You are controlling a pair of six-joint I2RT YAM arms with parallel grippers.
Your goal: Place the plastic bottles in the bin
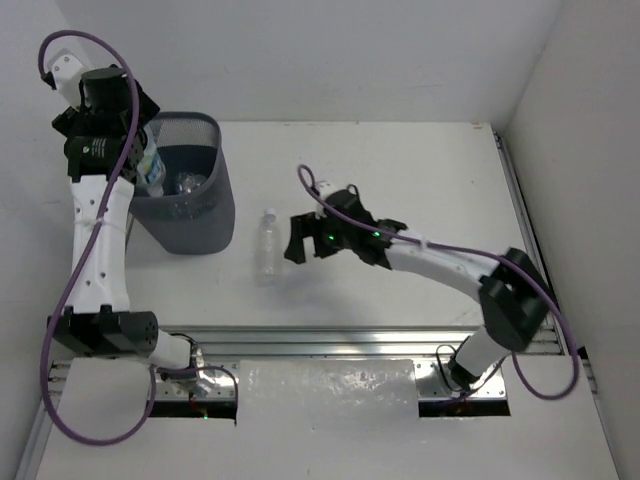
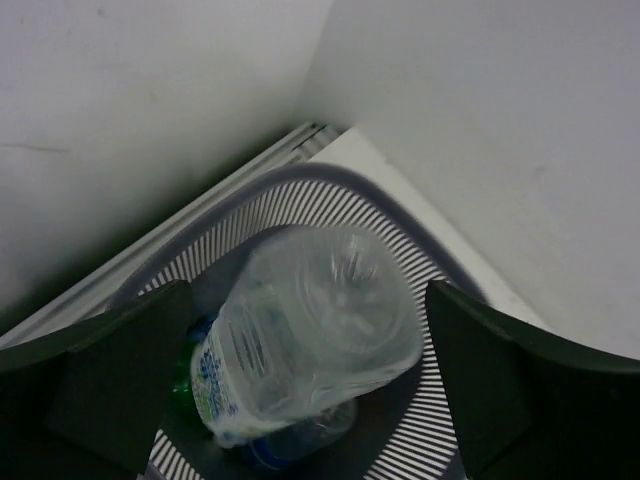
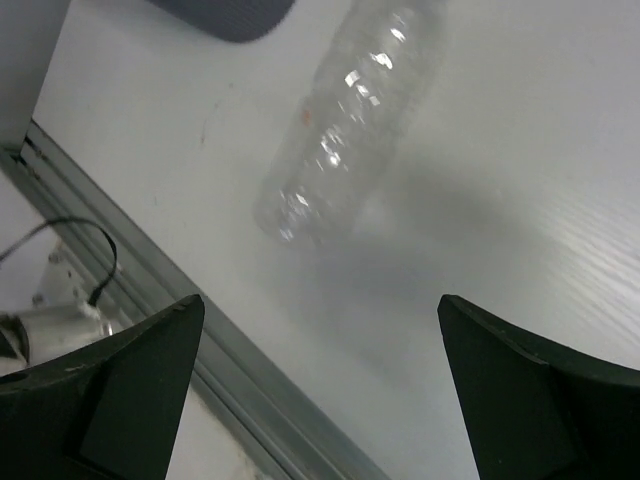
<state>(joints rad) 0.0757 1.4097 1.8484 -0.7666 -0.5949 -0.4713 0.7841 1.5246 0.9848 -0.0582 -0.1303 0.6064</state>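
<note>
White tabletop [image 1: 400, 180], walls left, back and right. Far left: left gripper [image 2: 310, 400] hangs over the bin [image 1: 200, 225], jaws spread wide and not clamped. A labelled bottle [image 2: 300, 340], blurred and end-on to the wrist camera, sits between and below the fingers, inside the rim (a green bottle [image 2: 182, 385] shows beneath it). Centre: a clear bottle [image 1: 266, 245] lies on its side on the table. Just to its right, the right gripper [image 1: 297, 243] gapes empty, apart from it.
</note>
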